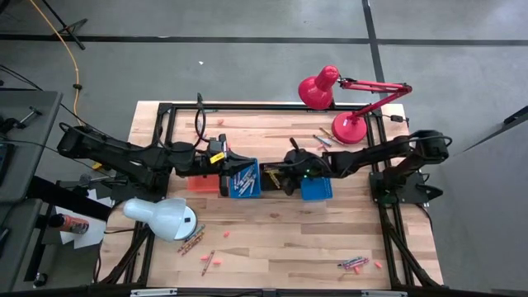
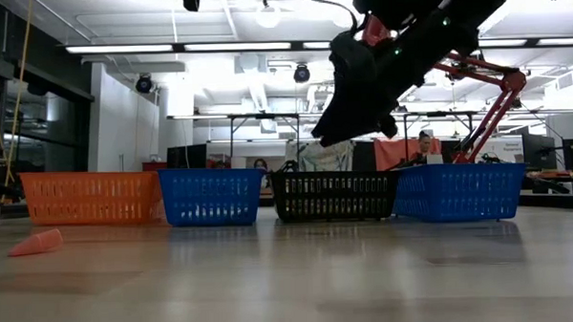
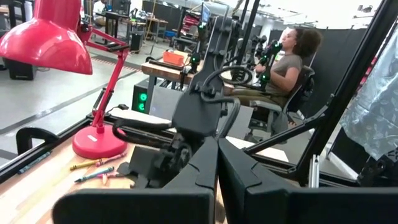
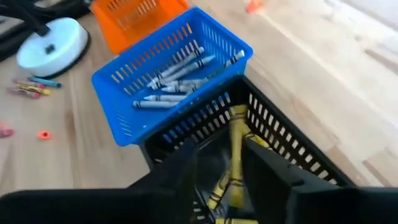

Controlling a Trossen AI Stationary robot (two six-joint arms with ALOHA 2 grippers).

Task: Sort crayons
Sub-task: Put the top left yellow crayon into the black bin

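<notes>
Four mesh baskets stand in a row mid-table: orange (image 1: 198, 183), blue (image 1: 243, 180) holding grey crayons (image 4: 174, 78), black (image 1: 275, 176) and a second blue (image 1: 316, 188). My right gripper (image 4: 221, 146) hangs open over the black basket (image 4: 280, 143). A yellow crayon (image 4: 236, 134) stands between its fingers, above more yellow crayons (image 4: 221, 190) on the basket's bottom. My left gripper (image 3: 217, 158) is shut and empty, held above the table near the first blue basket. Loose crayons lie at the near left (image 1: 191, 239), near right (image 1: 355, 264) and far right (image 1: 322, 139). My right gripper has the yellow crayon between its fingers, close against one finger (image 4: 261, 155). I cannot tell whether a finger touches it. The crayon stands over the black basket, its far end (image 4: 237, 112) above the basket's rim.
A red desk lamp (image 1: 330, 91) with its base (image 1: 349, 130) stands at the far right. A white lamp (image 1: 161, 216) lies at the near left. Small pink and orange bits (image 1: 216, 260) lie near the front edge. A person (image 3: 286, 56) sits beyond the table.
</notes>
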